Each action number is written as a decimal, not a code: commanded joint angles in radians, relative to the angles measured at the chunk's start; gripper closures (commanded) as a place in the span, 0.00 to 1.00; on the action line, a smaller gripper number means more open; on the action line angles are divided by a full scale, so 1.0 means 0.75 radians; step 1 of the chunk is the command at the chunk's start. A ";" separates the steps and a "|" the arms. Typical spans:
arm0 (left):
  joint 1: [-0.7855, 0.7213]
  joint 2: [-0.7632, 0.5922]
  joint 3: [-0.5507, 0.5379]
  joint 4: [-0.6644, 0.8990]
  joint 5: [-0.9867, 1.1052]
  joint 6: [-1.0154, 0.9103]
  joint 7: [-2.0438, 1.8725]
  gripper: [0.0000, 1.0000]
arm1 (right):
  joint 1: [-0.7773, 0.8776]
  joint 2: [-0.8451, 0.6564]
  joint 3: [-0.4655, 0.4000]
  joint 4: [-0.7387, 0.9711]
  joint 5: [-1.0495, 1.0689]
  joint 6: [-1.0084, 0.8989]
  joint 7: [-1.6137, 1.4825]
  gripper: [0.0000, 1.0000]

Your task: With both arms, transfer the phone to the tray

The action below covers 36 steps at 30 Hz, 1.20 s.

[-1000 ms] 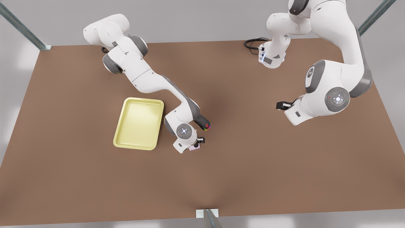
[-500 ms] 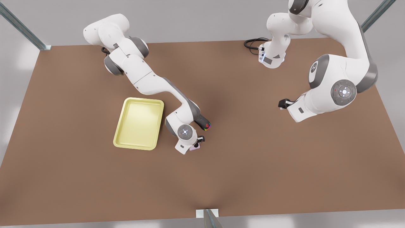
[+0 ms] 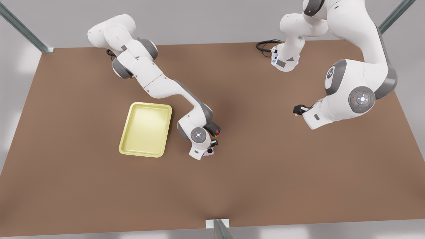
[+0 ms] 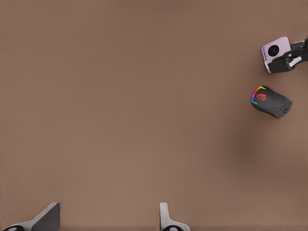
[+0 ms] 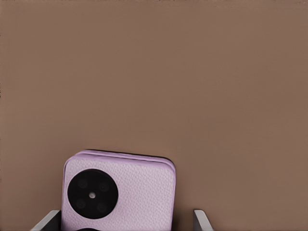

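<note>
— Right hand (image 3: 212, 146) straddles the phone (image 3: 210, 151) on the desk (image 3: 265, 172), just past the tray (image 3: 146, 129); left hand (image 3: 297, 109) waits far off.
— Left wrist view?
— Fingers (image 4: 166, 219) spread, phone (image 4: 275, 48) distant.
— Right wrist?
— Fingers (image 5: 48, 222) apart around the phone (image 5: 139, 192). Not yet clamped; lift and delivery remain.

A black computer mouse (image 3: 214, 129) with rainbow lights lies on the brown surface (image 3: 252, 172), a bit left of the middle in the front view. In the left wrist view the mouse (image 4: 271, 101) shows a red mark and a bright colored edge at one end. A black cable (image 3: 265, 46) is coiled at about 1 o'clock, near the far edge of the surface.
</note>
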 commanded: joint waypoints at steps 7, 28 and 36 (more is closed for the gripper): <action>0.002 0.005 0.000 -0.002 0.003 -0.001 0.030 0.00 | 0.000 0.000 0.000 0.001 0.004 0.008 -0.108 0.18; 0.006 0.021 0.002 0.001 0.015 -0.003 0.011 0.00 | -0.550 -0.982 -0.006 -1.531 -0.002 0.515 -0.304 0.23; 0.006 0.015 0.002 0.001 0.015 -0.011 0.011 0.00 | -0.550 -1.043 -0.049 -1.228 0.002 0.045 -0.286 0.00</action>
